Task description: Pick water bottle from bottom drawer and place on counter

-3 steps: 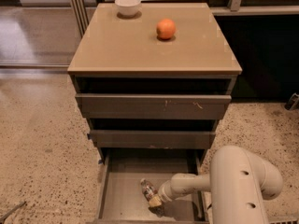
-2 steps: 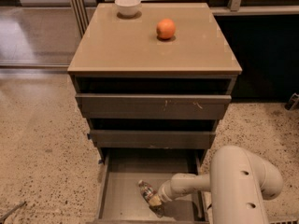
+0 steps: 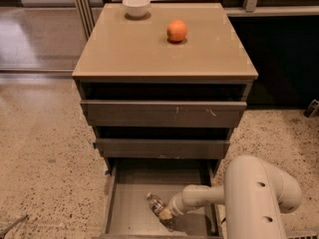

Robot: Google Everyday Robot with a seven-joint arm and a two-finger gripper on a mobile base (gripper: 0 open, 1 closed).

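Clear plastic with a dark label band, the water bottle (image 3: 155, 203) lies on its side on the grey floor of the bottom drawer (image 3: 128, 214), at the lower centre of the frame, slanting from upper left to lower right. We see the tool (image 3: 167, 215) at the bottle's lower right end, touching it or just over it, at the tip of the white arm (image 3: 204, 195) that reaches in from the lower right. We cannot tell whether the tool is released or clenched on the bottle

We judge the step in hand to be the grasp inside the drawer: the bottle looks to be down on the floor, and the table (image 3: 149, 54) at the top of the frame carries only an orange (image 3: 177, 30) and a white bowl (image 3: 136, 5)

The next move, as we see it, calls for a sure hold, then a lift up and outward toward the bottom of the frame, since the middle drawer (image 3: 162, 147) and top drawer (image 3: 162, 112) overhang the back of the bottom one. The bottle must then rise past both fronts and come down on a bare stretch of the table, apart from the orange
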